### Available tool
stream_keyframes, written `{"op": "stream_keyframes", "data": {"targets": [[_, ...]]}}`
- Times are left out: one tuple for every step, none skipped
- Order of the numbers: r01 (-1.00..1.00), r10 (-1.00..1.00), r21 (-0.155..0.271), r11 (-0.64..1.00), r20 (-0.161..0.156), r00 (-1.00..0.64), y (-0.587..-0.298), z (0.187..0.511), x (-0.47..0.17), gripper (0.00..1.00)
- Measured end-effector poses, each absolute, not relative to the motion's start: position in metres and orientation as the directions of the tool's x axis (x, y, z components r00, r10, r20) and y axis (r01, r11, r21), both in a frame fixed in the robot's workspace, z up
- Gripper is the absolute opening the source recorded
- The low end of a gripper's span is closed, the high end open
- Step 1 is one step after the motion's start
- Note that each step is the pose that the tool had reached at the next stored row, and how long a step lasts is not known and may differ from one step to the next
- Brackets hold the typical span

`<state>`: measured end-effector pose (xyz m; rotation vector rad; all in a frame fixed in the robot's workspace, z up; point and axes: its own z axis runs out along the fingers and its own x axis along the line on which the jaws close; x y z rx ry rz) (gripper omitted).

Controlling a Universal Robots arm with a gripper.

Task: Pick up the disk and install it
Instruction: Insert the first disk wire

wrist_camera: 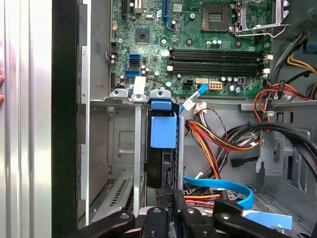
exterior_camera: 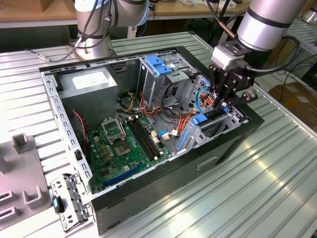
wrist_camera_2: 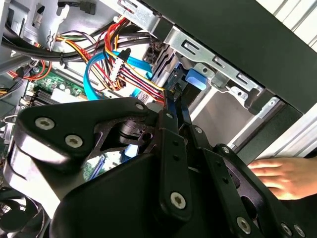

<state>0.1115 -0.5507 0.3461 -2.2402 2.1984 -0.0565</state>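
Standing edge-up in the drive cage (wrist_camera: 124, 148), the disk (wrist_camera: 163, 134) pinched between the jaws.

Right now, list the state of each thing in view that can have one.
gripper: shut on the disk, down at the drive cage
disk: standing on edge in the cage slot, partly inserted
computer case: lying on its side, side panel off
CPU socket: empty, latch raised
hand: resting flat beside the case

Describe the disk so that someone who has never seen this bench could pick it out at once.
Start at the open computer case and go to the drive cage at its front end, under the gripper. The disk stands on edge in that cage's slot. Its blue plastic rail sets it apart from the bare metal around it.
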Motion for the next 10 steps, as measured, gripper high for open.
{"op": "stream_keyframes", "data": {"targets": [[-0.999, -1.000, -0.027, -0.019, 0.024, 0.019, -0.5507, 0.3458, 0.1115, 0.17], [-0.999, -1.000, -0.027, -0.019, 0.024, 0.019, -0.5507, 0.3455, 0.1116, 0.17], [-0.999, -1.000, -0.027, -0.019, 0.024, 0.019, -0.5507, 0.3452, 0.1116, 0.17], [-0.999, -1.000, -0.027, -0.019, 0.023, 0.019, -0.5508, 0.3441, 0.1115, 0.17], [-0.999, -1.000, -0.027, -0.019, 0.024, 0.019, -0.5508, 0.3437, 0.1116, 0.17], [-0.999, -1.000, -0.027, -0.019, 0.024, 0.019, -0.5507, 0.3429, 0.1116, 0.17], [-0.999, -1.000, -0.027, -0.019, 0.024, 0.019, -0.5507, 0.3423, 0.1115, 0.17], [-0.999, -1.000, -0.027, -0.019, 0.023, 0.019, -0.5507, 0.3413, 0.1115, 0.17], [-0.999, -1.000, -0.026, -0.019, 0.024, 0.019, -0.5507, 0.3403, 0.1115, 0.17], [-0.999, -1.000, -0.026, -0.019, 0.024, 0.019, -0.5508, 0.3402, 0.1115, 0.17]]}}
